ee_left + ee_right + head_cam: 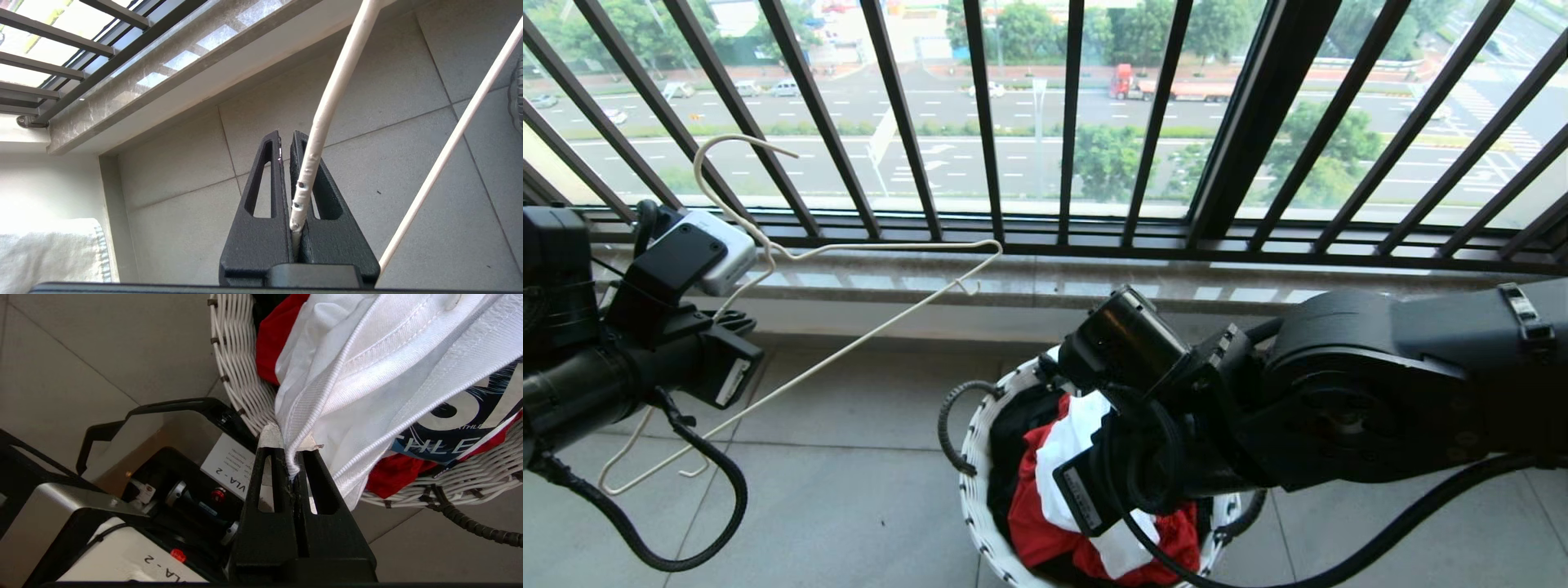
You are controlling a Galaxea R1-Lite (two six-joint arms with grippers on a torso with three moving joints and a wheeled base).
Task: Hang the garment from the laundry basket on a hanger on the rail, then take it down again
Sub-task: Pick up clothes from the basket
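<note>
Right wrist view: right gripper (292, 463) clamped on the ribbed neck of the T-shirt (367, 375), which trails from its tips into the basket (239, 367) over red cloth (273, 339). Left gripper (286, 143) pinches the hanger (327, 106) at left, well apart.

The head view looks forward and down over both arms at the tiled floor (849, 490), laundry basket (974, 490) and window guard (980, 122). Each wrist view sits close behind its fingers (269, 183) (left faces floor and sill; right faces the basket (237, 355)), both shared with the head view.
</note>
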